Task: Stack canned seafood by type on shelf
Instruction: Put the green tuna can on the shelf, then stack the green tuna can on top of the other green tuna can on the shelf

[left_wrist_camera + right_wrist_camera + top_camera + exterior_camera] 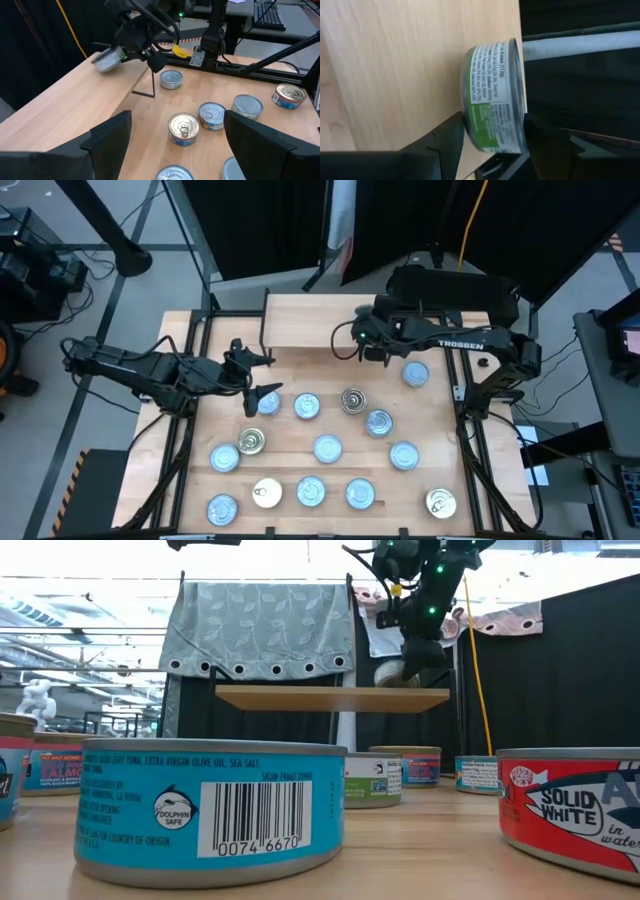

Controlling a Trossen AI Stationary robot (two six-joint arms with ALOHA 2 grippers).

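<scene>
My right claw [492,132], clamped on a green-sided tin [492,95], hung over the shelf [300,320], upper centre; next I judged lowering and releasing.

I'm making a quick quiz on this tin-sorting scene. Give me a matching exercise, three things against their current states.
Things:
1. right gripper
2. left gripper
3. shelf

States:
A. open, hovering over tins on the table
B. wooden top with one tin being brought to it
C. shut on a green-sided tin

Pairs: 1-C, 2-A, 3-B
</scene>
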